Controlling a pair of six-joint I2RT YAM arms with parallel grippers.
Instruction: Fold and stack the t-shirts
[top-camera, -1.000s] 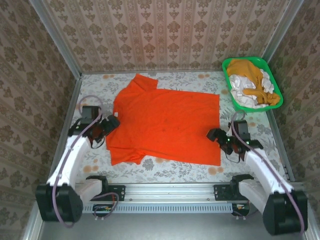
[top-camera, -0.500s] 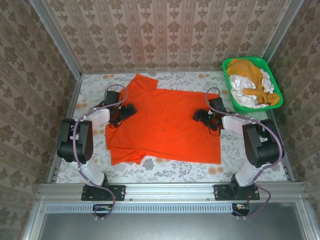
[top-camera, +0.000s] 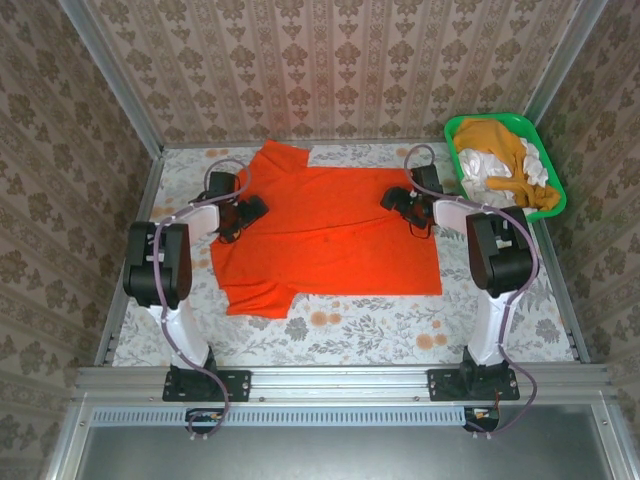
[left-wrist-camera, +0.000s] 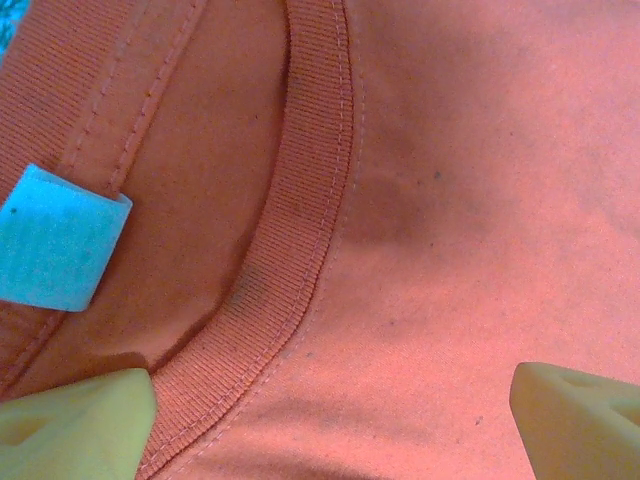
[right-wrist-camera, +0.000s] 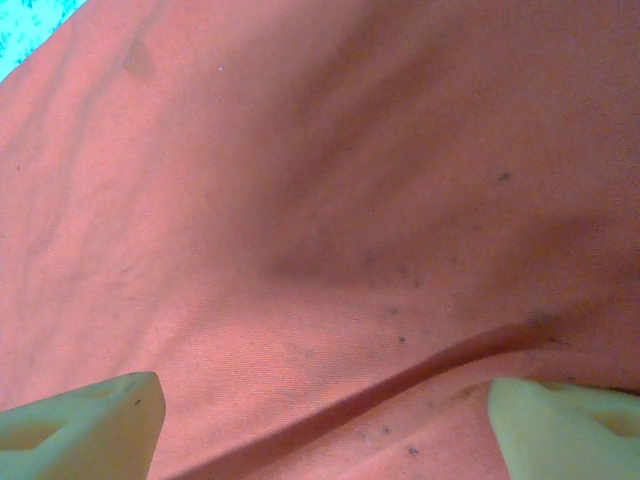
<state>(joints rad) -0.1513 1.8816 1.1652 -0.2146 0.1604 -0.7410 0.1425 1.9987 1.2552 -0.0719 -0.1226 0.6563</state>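
Observation:
A bright red-orange t-shirt (top-camera: 330, 240) lies spread flat on the patterned table, collar to the left. My left gripper (top-camera: 252, 210) rests open on the cloth by the neck. In the left wrist view the ribbed collar (left-wrist-camera: 300, 230) and a pale label (left-wrist-camera: 55, 240) show, and the left gripper (left-wrist-camera: 335, 425) has its fingers wide apart. My right gripper (top-camera: 393, 200) sits open on the shirt's far right part, near the hem. In the right wrist view the right gripper (right-wrist-camera: 325, 425) straddles a raised crease (right-wrist-camera: 400, 385). A mustard t-shirt (top-camera: 495, 135) and a white t-shirt (top-camera: 490, 190) lie bunched in the basket.
The green plastic basket (top-camera: 453, 128) stands at the back right corner, close to the right arm. Patterned walls enclose the table on three sides. Bare tabletop (top-camera: 380, 335) runs along the front of the shirt, before the metal rail.
Both arms have reached farther toward the back wall. The red-orange shirt has shifted away from the front edge with them, and its lower left sleeve now sticks out more.

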